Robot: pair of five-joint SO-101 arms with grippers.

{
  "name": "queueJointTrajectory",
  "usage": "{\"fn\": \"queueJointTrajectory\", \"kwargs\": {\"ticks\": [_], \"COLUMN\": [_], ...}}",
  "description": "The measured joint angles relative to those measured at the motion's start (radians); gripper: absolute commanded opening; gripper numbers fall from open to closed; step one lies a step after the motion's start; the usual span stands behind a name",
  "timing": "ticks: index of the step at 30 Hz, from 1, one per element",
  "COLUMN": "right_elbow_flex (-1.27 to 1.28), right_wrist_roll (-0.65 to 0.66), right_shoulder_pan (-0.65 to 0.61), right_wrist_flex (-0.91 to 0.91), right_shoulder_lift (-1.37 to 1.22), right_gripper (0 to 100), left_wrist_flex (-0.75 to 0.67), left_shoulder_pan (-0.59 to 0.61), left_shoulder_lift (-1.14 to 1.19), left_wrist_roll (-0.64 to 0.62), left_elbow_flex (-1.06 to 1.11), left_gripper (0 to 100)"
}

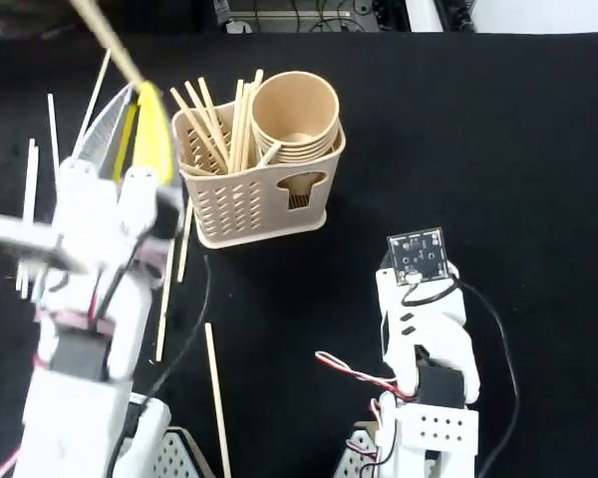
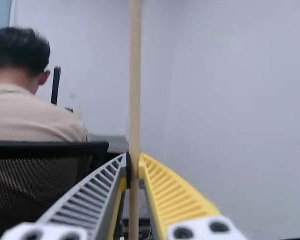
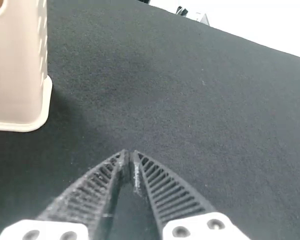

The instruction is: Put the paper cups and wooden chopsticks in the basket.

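High view: paper cups (image 1: 295, 118) sit nested as one stack in the right side of the basket (image 1: 247, 207). A bundle of wooden chopsticks (image 1: 217, 127) leans in its left side. The basket stands upright on the black table (image 1: 518, 149).

Just left of the basket, the left gripper (image 1: 138, 105) hangs up off the table. It is pinched on a single held chopstick (image 1: 108, 35), which juts past the tips. In the left wrist view the jaws are nearly together with the stick clamped between them.

Loose chopsticks (image 1: 216, 393) lie on the table beside the left arm and on its far side.

Right gripper (image 3: 128, 156): low over the table near the basket's corner, fingers tip to tip, holding nothing.
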State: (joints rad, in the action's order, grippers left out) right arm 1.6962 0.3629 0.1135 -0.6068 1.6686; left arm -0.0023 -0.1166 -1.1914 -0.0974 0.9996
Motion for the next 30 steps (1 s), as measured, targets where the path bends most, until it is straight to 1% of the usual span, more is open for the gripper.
{"fn": "queueJointTrajectory", "kwargs": {"ticks": [2, 5, 8, 9, 12, 13, 17, 22, 26, 29, 30], "right_elbow_flex": [0.000, 0.000, 0.000, 0.000, 0.000, 0.000, 0.000, 0.000, 0.000, 0.000, 0.000], "right_wrist_roll": [0.000, 0.000, 0.000, 0.000, 0.000, 0.000, 0.000, 0.000, 0.000, 0.000, 0.000], "right_shoulder_pan": [0.000, 0.000, 0.000, 0.000, 0.000, 0.000, 0.000, 0.000, 0.000, 0.000, 0.000], "right_wrist_flex": [0.000, 0.000, 0.000, 0.000, 0.000, 0.000, 0.000, 0.000, 0.000, 0.000, 0.000], "right_shoulder_lift": [0.000, 0.000, 0.000, 0.000, 0.000, 0.000, 0.000, 0.000, 0.000, 0.000, 0.000], "right_gripper": [1.3, 1.3, 1.3, 1.3, 1.3, 1.3, 1.3, 1.3, 1.3, 1.3, 1.3], "left_wrist_flex": [-0.011, -0.080, -0.114, -0.114, -0.077, -0.041, 0.161, 0.486, 0.730, 0.879, 0.911], "left_shoulder_pan": [0.002, -0.005, -0.006, -0.006, -0.006, -0.006, -0.005, 0.055, 0.193, 0.344, 0.394], "left_shoulder_lift": [0.132, 0.341, 0.468, 0.485, 0.486, 0.486, 0.471, 0.385, 0.376, 0.437, 0.473], "left_wrist_roll": [0.000, 0.002, 0.002, 0.002, 0.003, 0.003, -0.011, -0.029, -0.029, -0.021, 0.006], "left_elbow_flex": [-0.049, -0.075, -0.077, -0.077, -0.077, -0.077, -0.101, -0.270, -0.454, -0.572, -0.598], "left_gripper": [3, 3, 3, 6, 18, 20, 22, 22, 22, 22, 22]}}
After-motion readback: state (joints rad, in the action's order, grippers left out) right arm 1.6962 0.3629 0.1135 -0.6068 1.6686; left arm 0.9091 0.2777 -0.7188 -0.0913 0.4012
